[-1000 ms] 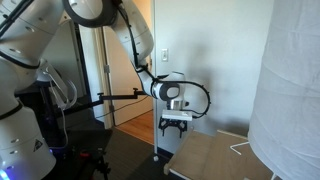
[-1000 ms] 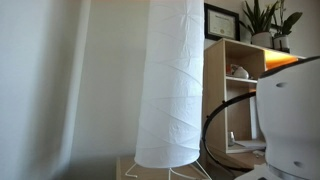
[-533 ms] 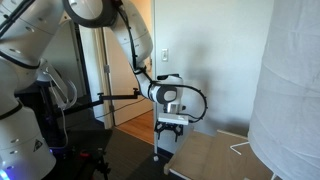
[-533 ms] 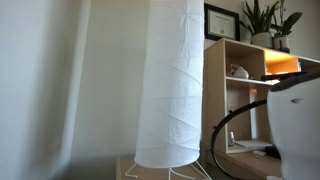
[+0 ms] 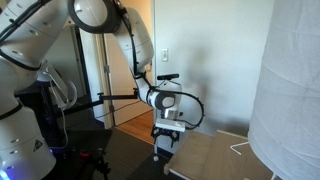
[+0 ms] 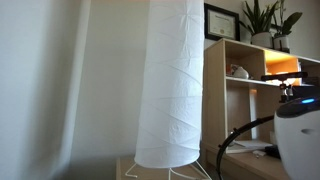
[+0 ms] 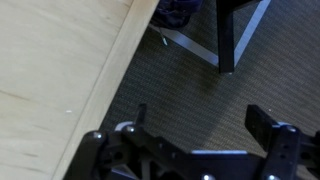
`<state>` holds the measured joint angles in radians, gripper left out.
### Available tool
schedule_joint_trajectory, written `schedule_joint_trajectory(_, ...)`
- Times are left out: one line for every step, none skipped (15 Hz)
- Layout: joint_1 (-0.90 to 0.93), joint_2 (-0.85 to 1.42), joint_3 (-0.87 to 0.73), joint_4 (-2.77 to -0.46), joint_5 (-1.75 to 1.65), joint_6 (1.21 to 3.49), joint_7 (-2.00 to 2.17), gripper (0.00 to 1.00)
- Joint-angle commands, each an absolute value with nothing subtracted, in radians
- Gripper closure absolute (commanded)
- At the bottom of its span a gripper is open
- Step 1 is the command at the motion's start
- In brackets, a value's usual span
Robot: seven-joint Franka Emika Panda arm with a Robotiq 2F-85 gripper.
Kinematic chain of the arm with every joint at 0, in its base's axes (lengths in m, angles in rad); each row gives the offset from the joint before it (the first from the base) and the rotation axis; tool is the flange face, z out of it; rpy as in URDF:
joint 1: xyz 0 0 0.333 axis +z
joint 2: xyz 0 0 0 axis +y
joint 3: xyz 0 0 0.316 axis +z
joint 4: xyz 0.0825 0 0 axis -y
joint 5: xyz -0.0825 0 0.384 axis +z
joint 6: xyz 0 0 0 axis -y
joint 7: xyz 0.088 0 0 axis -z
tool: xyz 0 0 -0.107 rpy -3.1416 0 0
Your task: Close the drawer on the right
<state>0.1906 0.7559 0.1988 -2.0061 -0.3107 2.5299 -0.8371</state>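
The drawer [image 5: 215, 158] is a low, wide box of light-tan wood with a flat pale top. In an exterior view it sits on the floor at the lower right, partly under a tall white paper lamp [image 5: 292, 80]. A thin white wire foot of the lamp stands on its top. The gripper [image 5: 170, 130] hangs pointing down at the box's near left edge. From there it cannot be told whether it touches the wood.

The wrist view adds detail. The drawer [image 7: 50, 80] fills the left side of that view, its edge running diagonally. The gripper [image 7: 200, 125] is over dark carpet [image 7: 190, 90] just beside that edge. Its fingers [image 7: 262, 120] are spread wide with nothing between them. A black furniture leg [image 7: 228, 35] stands on the carpet farther off.

In an exterior view the lamp [image 6: 175, 80] takes up the middle, and an open wooden shelf [image 6: 240, 100] stands behind it. Potted plants [image 6: 268, 15] sit on top of the shelf and a framed picture [image 6: 218, 20] hangs on the wall. Only the arm's white wrist [image 6: 300, 140] and a black cable [image 6: 235, 150] show there, and the fingers are out of frame.

The walls are white. A doorway opens onto a wood floor [image 5: 135, 125].
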Motion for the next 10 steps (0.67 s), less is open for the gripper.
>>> schedule_joint_trajectory(0.184, 0.793, 0.206, -1.974, -0.326, 2.511, -0.838, 0.00)
schedule_joint_trajectory(0.183, 0.802, 0.207, -1.969, -0.325, 2.511, -0.839, 0.00)
schedule_joint_trajectory(0.181, 0.810, 0.208, -1.965, -0.325, 2.513, -0.841, 0.00)
schedule_joint_trajectory(0.181, 0.818, 0.208, -1.959, -0.325, 2.512, -0.842, 0.00)
schedule_joint_trajectory(0.183, 0.828, 0.207, -1.950, -0.327, 2.510, -0.842, 0.00)
schedule_joint_trajectory(0.181, 0.836, 0.207, -1.943, -0.326, 2.505, -0.846, 0.00)
schedule_joint_trajectory(0.179, 0.845, 0.209, -1.935, -0.324, 2.508, -0.848, 0.00)
schedule_joint_trajectory(0.180, 0.851, 0.207, -1.928, -0.326, 2.505, -0.848, 0.00)
schedule_joint_trajectory(0.183, 0.860, 0.204, -1.918, -0.328, 2.506, -0.845, 0.00)
schedule_joint_trajectory(0.183, 0.866, 0.204, -1.911, -0.327, 2.500, -0.844, 0.00)
